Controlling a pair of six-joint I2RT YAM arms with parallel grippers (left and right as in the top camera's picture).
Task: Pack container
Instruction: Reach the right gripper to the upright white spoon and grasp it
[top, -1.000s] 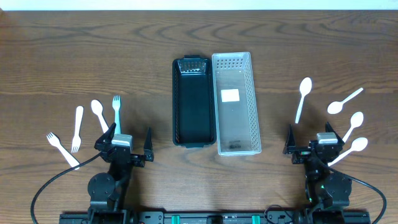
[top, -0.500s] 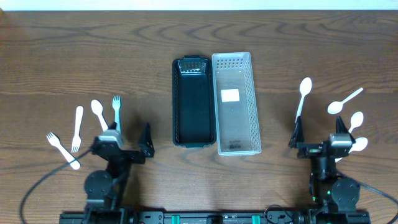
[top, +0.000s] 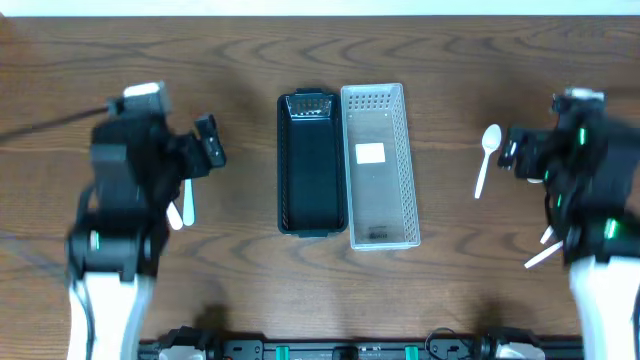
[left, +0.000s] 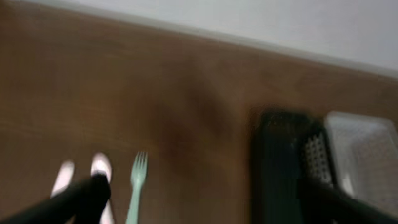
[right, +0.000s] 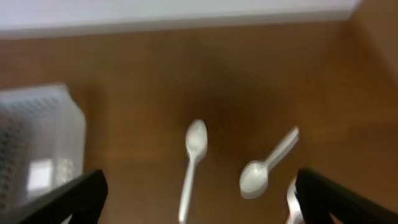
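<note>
An empty black container (top: 310, 165) and an empty clear perforated container (top: 378, 165) stand side by side mid-table. My left gripper (top: 205, 150) is raised above the left cutlery, open and empty. The blurred left wrist view shows its spread fingers (left: 205, 208), a pale green fork (left: 135, 186), a white spoon (left: 99, 165) and the black container (left: 283, 162). My right gripper (top: 515, 150) is raised, open and empty. Its fingers (right: 202, 199) frame a white spoon (right: 193, 162) and a second spoon (right: 264, 168). One white spoon (top: 487, 155) shows overhead.
The left arm hides most of the left cutlery; a white handle (top: 182, 210) pokes out. The right arm covers most of the right spoons; two white handles show. The clear container's corner (right: 37, 143) is at the right wrist view's left edge.
Both arms have risen from their low rest pose at the front edge and reached forward, now hovering over the cutlery on each side. Nothing was picked up.
</note>
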